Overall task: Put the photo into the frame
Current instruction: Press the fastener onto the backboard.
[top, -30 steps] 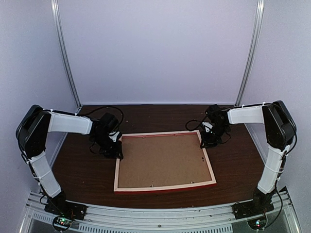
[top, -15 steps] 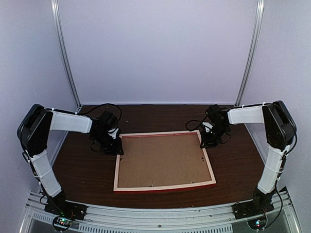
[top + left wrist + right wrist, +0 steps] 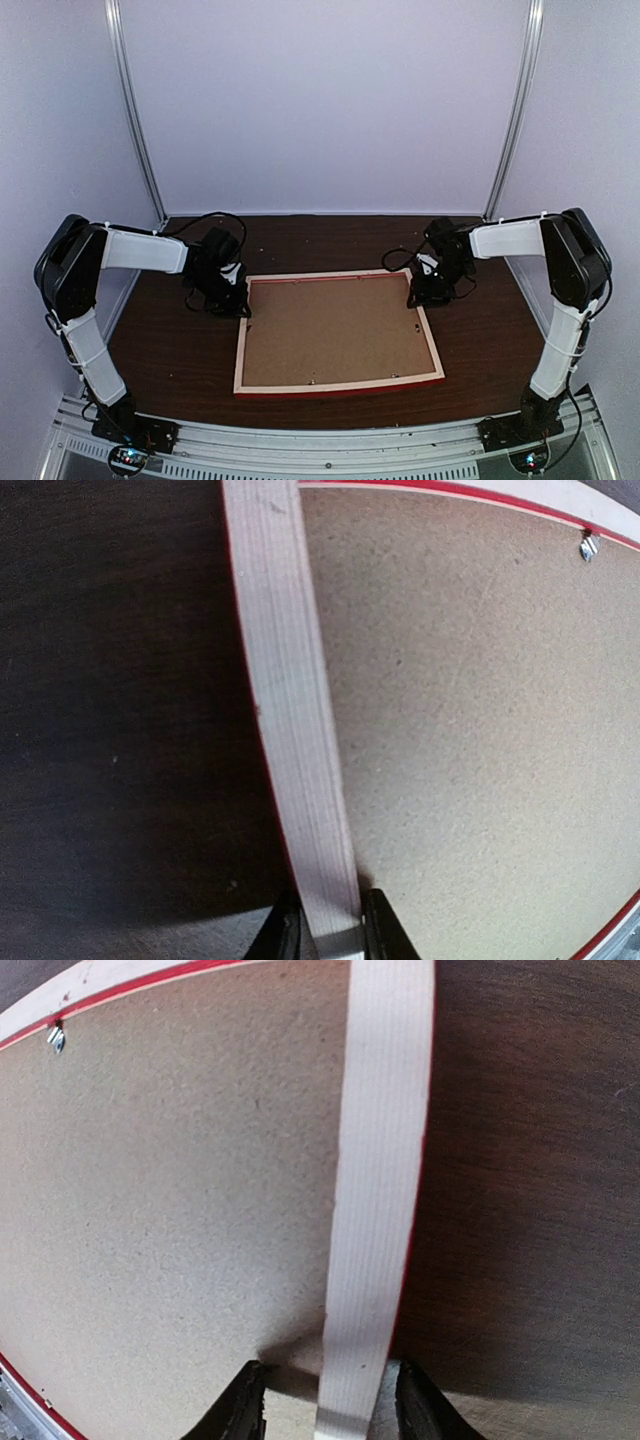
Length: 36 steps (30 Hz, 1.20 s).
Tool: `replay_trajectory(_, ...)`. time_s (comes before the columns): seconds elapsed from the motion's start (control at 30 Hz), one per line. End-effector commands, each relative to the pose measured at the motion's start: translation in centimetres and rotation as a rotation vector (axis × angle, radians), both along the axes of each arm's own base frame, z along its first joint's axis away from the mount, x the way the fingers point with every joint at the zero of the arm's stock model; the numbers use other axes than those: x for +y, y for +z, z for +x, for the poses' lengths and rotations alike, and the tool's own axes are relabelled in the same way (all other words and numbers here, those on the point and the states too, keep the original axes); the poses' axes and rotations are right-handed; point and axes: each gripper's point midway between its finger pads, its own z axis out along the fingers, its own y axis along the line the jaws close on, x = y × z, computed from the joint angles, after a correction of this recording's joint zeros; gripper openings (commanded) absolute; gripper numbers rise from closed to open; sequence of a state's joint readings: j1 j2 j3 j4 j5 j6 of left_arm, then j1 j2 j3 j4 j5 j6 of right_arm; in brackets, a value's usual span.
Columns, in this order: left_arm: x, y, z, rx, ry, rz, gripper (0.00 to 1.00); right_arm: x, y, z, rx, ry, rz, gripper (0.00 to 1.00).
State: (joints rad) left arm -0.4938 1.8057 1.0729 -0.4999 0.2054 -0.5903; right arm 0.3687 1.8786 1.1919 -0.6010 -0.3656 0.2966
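The frame (image 3: 340,385) lies face down in the middle of the table, pale wood back upward, thin red edges showing. A plain brown backing board (image 3: 335,330) fills it. The photo is hidden. My left gripper (image 3: 243,305) is at the frame's far left corner. In the left wrist view its fingers press both sides of the left rail (image 3: 290,710), so the left gripper (image 3: 332,935) is shut on it. My right gripper (image 3: 418,297) is at the far right corner. There the right gripper (image 3: 330,1405) straddles the right rail (image 3: 380,1160), open, with a gap on each side.
Dark wooden table (image 3: 180,350) surrounds the frame. Small metal clips (image 3: 588,547) (image 3: 56,1036) sit on the frame's inner edge over the board. White walls with metal posts (image 3: 135,120) close off the back and sides. The arms' mounting rail (image 3: 320,440) runs along the near edge.
The left gripper has closed on the left rail after shifting slightly along it. The right gripper has opened and let go of the right rail. The frame has not moved.
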Motion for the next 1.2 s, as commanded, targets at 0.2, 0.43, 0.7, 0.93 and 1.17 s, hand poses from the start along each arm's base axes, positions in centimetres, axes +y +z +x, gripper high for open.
replay_trajectory(0.2, 0.0, -0.4, 0.5, -0.042, -0.017, 0.009, 0.10, 0.2, -0.2, -3.1, 0.058, -0.010, 0.041, 0.51)
replay_trajectory(0.43, 0.0, -0.2, 0.8, -0.052, -0.015, 0.013, 0.10, 0.0, 0.1, -5.2, 0.068, -0.002, 0.026, 0.60)
replay_trajectory(0.7, 0.2, -0.2, 0.8, -0.056, -0.011, 0.019, 0.10, 0.1, -0.6, -8.1, 0.102, 0.000, 0.002, 0.65)
replay_trajectory(0.93, 0.2, -0.3, 0.8, -0.055, -0.010, 0.021, 0.10, 0.6, -1.1, -10.1, 0.120, 0.009, -0.020, 0.59)
replay_trajectory(1.17, 0.2, -0.3, 0.7, -0.053, -0.018, 0.023, 0.10, 0.2, -1.4, -11.0, 0.129, 0.009, -0.029, 0.49)
